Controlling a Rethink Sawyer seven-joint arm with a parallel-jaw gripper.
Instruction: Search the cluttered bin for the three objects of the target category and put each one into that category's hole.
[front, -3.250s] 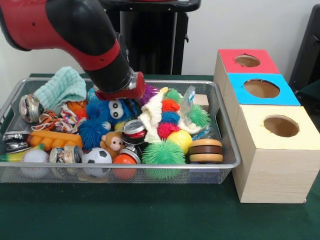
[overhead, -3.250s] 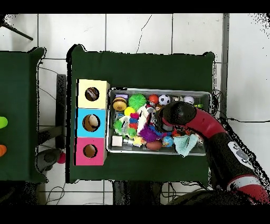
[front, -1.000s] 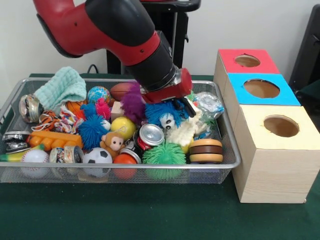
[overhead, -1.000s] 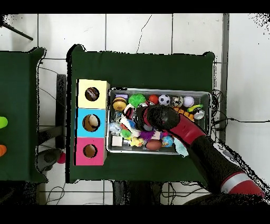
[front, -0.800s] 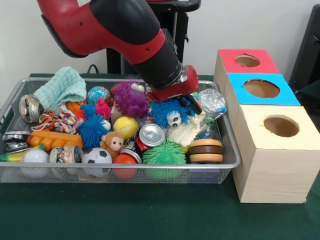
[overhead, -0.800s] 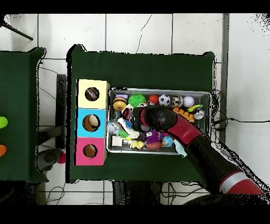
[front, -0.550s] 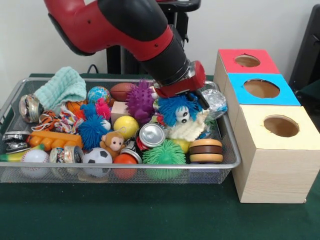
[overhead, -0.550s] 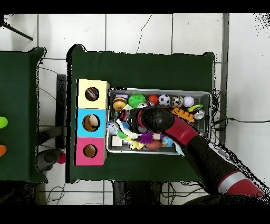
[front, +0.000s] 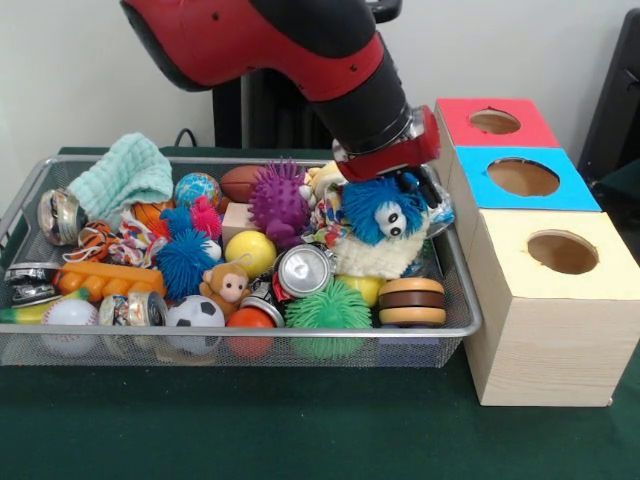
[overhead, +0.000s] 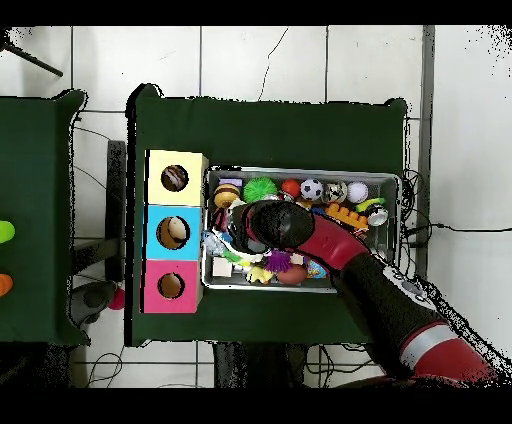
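We see the wire-mesh bin (front: 452, 290) heaped with toys, a frayed rope toy (front: 118, 238) at its 9 o'clock. At 2 o'clock the pincer (front: 408, 188) holds a fuzzy blue toy (front: 385, 208). The yellow-rimmed hole (front: 562, 252) lies at 3 o'clock.

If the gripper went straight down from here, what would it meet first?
Most likely the cream knitted cloth beneath the fuzzy blue ball with googly eyes that the gripper holds; depth is uncertain.
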